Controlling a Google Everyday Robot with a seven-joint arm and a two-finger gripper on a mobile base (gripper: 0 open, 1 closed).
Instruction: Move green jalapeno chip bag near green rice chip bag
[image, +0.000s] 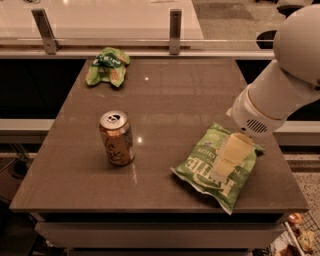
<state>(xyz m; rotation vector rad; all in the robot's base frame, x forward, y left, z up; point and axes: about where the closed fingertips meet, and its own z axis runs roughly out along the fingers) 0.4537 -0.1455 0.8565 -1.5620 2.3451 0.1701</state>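
Observation:
The green jalapeno chip bag (200, 167), large, light green with white "KETTLE" lettering, lies flat at the front right of the table. My gripper (226, 161) hangs from the white arm (280, 90) directly over the bag's middle, covering part of it. The green rice chip bag (106, 66), small, wrinkly, green with orange patches, sits at the far left corner of the table, well away from the gripper.
A brown soda can (116, 138) stands upright left of centre, between the two bags. The brown table (165, 100) ends close to the jalapeno bag at the front and right. A rail with metal posts (175, 25) runs behind the table.

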